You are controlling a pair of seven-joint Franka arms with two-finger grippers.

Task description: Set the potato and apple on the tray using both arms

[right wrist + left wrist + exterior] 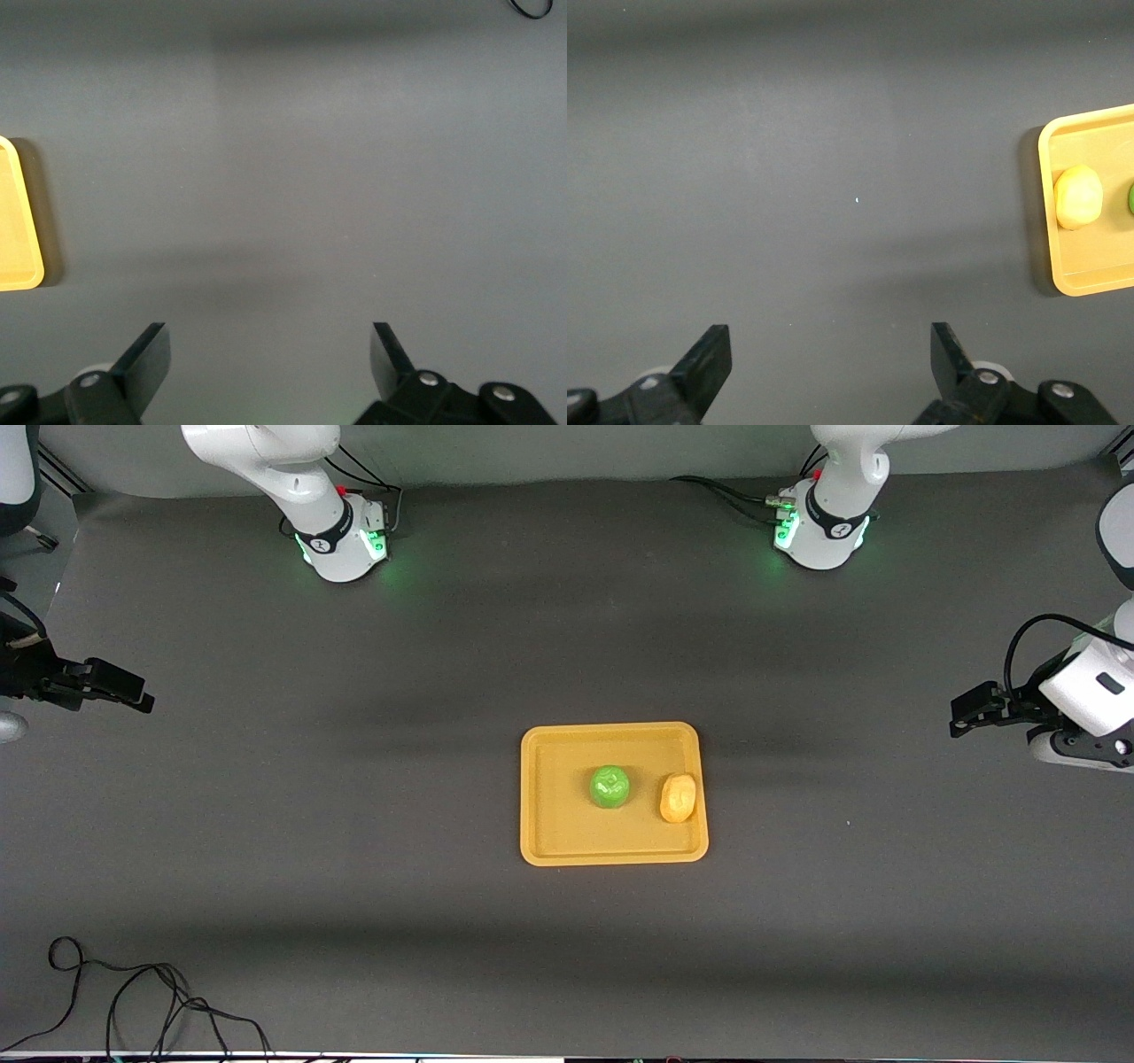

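Observation:
The yellow-orange tray (549,841) lies in the middle of the table. The green apple (609,786) sits on it near the centre. The tan potato (678,797) sits on it beside the apple, toward the left arm's end, close to the rim. My left gripper (961,717) is open and empty over bare table at the left arm's end; its wrist view shows the tray (1063,266), the potato (1078,197) and an edge of the apple (1130,198). My right gripper (133,691) is open and empty at the right arm's end; its view shows a tray corner (18,230).
A black cable (151,1001) lies looped on the table near the front camera at the right arm's end; a bit of it shows in the right wrist view (536,9). The arm bases (341,540) (819,536) stand along the table's edge farthest from the camera.

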